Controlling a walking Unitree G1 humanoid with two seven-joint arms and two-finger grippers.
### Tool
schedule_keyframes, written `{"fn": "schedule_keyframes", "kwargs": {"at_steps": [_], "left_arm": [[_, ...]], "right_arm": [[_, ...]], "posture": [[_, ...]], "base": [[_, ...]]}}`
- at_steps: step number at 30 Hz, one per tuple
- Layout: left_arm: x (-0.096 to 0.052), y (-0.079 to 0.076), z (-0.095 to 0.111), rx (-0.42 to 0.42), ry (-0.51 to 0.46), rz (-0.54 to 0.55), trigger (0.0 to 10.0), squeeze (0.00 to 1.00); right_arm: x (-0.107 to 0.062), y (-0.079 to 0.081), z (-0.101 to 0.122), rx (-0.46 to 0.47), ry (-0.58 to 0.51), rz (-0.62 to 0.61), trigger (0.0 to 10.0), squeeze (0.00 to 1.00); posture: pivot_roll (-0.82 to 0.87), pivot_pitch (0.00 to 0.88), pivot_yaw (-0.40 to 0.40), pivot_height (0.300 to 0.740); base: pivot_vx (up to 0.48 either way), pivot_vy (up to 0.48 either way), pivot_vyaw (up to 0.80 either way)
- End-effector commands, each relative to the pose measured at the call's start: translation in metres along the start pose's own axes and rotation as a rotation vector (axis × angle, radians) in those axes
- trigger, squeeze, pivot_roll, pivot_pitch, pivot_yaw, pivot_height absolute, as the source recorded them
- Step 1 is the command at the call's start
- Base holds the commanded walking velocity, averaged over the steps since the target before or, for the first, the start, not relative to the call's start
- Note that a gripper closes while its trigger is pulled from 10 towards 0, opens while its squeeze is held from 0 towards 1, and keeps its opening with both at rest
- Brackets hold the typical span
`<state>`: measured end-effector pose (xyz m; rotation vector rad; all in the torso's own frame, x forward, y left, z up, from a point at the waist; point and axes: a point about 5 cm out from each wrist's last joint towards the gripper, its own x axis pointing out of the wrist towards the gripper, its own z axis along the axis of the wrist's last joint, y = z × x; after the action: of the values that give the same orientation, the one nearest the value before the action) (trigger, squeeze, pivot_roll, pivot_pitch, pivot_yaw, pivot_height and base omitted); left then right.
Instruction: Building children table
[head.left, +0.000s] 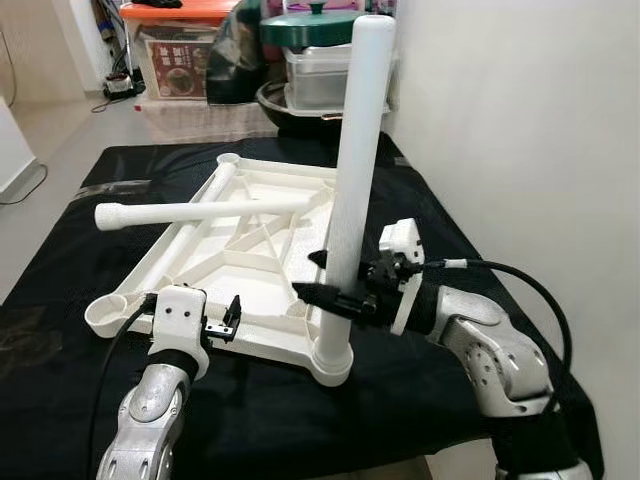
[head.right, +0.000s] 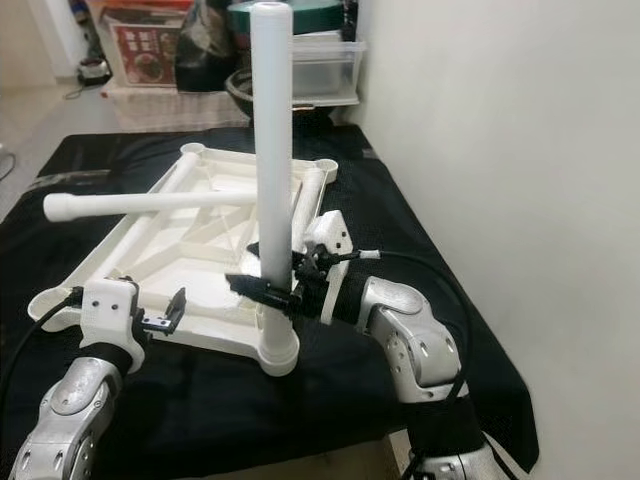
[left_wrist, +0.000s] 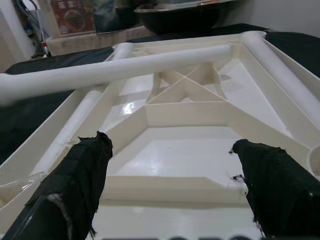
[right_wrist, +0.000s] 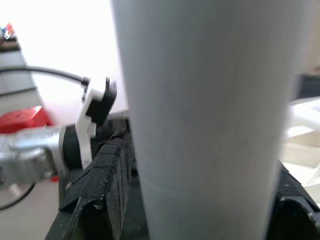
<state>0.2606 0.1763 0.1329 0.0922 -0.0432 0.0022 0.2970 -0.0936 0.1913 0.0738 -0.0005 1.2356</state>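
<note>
The right gripper (head.left: 335, 290) clamps the upright table leg (head.left: 352, 180) seated in the overturned tabletop's (head.left: 245, 265) near corner (on black cloth (head.left: 420, 390)), while the left gripper (head.left: 222, 322) hovers open at its edge.

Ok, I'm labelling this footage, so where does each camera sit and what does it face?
Left eye view: head, looking down at the upturned white plastic tabletop on black cloth; both silver arms show.
Right eye view: same scene.
Left wrist view: along the open left tool toward the tabletop's ribs.
Right wrist view: against the upright white plastic leg tube the right tool grips.
Both head views share the lying white leg tube.
</note>
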Motion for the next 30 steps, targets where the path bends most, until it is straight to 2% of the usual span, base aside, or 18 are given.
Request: {"fn": "schedule_keyframes", "kwargs": {"at_steps": [1, 2, 5, 6, 7, 8, 10, 11, 14, 19, 20, 21, 22, 24, 25, 28, 29, 30], "left_arm": [[-0.003, 0.003, -0.002, 0.013, 0.002, 0.012, 10.0, 0.0], [-0.003, 0.003, -0.002, 0.013, 0.002, 0.012, 10.0, 0.0], [-0.008, 0.003, -0.006, 0.011, 0.014, 0.024, 10.0, 0.0], [-0.008, 0.003, -0.006, 0.011, 0.014, 0.024, 10.0, 0.0], [-0.009, 0.003, -0.008, 0.01, 0.018, 0.025, 10.0, 0.0], [-0.009, 0.003, -0.009, 0.011, 0.021, 0.022, 10.0, 0.0], [-0.008, 0.001, -0.009, 0.014, 0.023, 0.014, 10.0, 0.0], [-0.008, 0.001, -0.009, 0.014, 0.023, 0.014, 10.0, 0.0], [-0.005, 0.003, -0.006, 0.014, 0.016, 0.012, 10.0, 0.0], [-0.004, 0.002, -0.008, 0.015, 0.021, -0.003, 10.0, 0.0], [-0.003, -0.001, -0.008, 0.014, 0.023, -0.012, 10.0, 0.0], [-0.003, -0.001, -0.008, 0.014, 0.023, -0.012, 10.0, 0.0], [-0.001, -0.004, -0.009, 0.012, 0.023, -0.025, 10.0, 0.0], [-0.001, -0.005, -0.009, 0.011, 0.021, -0.027, 10.0, 0.0], [0.0, -0.005, -0.008, 0.011, 0.021, -0.028, 10.0, 0.0], [0.001, -0.004, -0.008, 0.011, 0.02, -0.027, 10.0, 0.0], [0.001, -0.003, -0.008, 0.011, 0.02, -0.027, 10.0, 0.0], [0.001, -0.003, -0.008, 0.012, 0.019, -0.026, 10.0, 0.0]], "right_arm": [[0.011, -0.008, -0.01, 0.019, 0.033, -0.088, 0.0, 0.0], [0.011, -0.008, -0.01, 0.019, 0.033, -0.088, 0.0, 0.0], [0.011, -0.035, -0.019, 0.025, 0.072, -0.486, 0.0, 0.0], [0.011, -0.035, -0.019, 0.025, 0.072, -0.486, 0.0, 0.0], [0.005, -0.042, -0.025, 0.071, 0.094, -0.627, 0.0, 0.0], [-0.012, -0.053, -0.035, 0.097, 0.154, -0.897, 0.0, 0.0], [-0.038, -0.057, -0.05, 0.107, 0.268, -1.164, 0.0, 0.0], [-0.038, -0.057, -0.05, 0.107, 0.268, -1.164, 0.0, 0.0], [-0.07, -0.05, -0.051, 0.07, 0.281, -1.367, 0.0, 0.0], [-0.079, -0.043, -0.04, 0.015, 0.276, -1.428, 0.0, 0.0], [-0.073, -0.04, -0.04, 0.035, 0.262, -1.377, 4.7, 0.0], [-0.073, -0.04, -0.04, 0.035, 0.262, -1.377, 4.7, 0.0], [-0.055, -0.033, -0.037, 0.107, 0.158, -1.232, 10.0, 0.0], [-0.049, -0.03, -0.034, 0.131, 0.1, -1.196, 10.0, 0.0], [-0.042, -0.028, -0.029, 0.139, 0.054, -1.117, 10.0, 1.0], [-0.029, -0.028, -0.022, 0.137, 0.022, -0.986, 10.0, 1.0], [-0.021, -0.027, -0.017, 0.141, -0.001, -0.856, 10.0, 0.0], [-0.016, -0.025, -0.013, 0.147, -0.018, -0.754, 10.0, 0.0]], "posture": [[0.05, 0.0, -0.071, 0.74], [0.05, 0.0, -0.071, 0.74], [0.04, 0.0, -0.068, 0.74], [0.04, 0.0, -0.068, 0.74], [0.03, 0.0, -0.062, 0.74], [0.03, 0.0, -0.058, 0.74], [0.03, 0.0, -0.058, 0.74], [0.03, 0.0, -0.058, 0.74], [0.02, 0.0, -0.043, 0.74], [-0.01, 0.0, -0.021, 0.74], [-0.02, 0.0, -0.015, 0.74], [-0.02, 0.0, -0.015, 0.74], [-0.02, 0.0, -0.013, 0.74], [-0.02, 0.0, -0.013, 0.74], [-0.01, 0.0, -0.012, 0.74], [-0.02, 0.0, -0.011, 0.74], [-0.01, 0.0, -0.012, 0.74], [-0.01, 0.0, -0.012, 0.74]], "base": [[0.0, 0.0, 0.0], [0.0, 0.0, 0.0], [0.0, 0.0, 0.0], [0.0, 0.0, 0.0], [0.0, 0.0, 0.0], [0.0, 0.0, 0.0], [0.0, 0.0, 0.0], [0.0, 0.0, 0.0], [0.0, 0.0, 0.0], [0.0, 0.0, 0.0], [0.0, 0.0, 0.0], [0.0, 0.0, 0.0], [0.0, 0.0, 0.0], [0.0, 0.0, 0.0], [0.0, 0.0, 0.0], [0.0, 0.0, 0.0], [0.0, 0.0, 0.0], [0.0, 0.0, 0.0]]}}
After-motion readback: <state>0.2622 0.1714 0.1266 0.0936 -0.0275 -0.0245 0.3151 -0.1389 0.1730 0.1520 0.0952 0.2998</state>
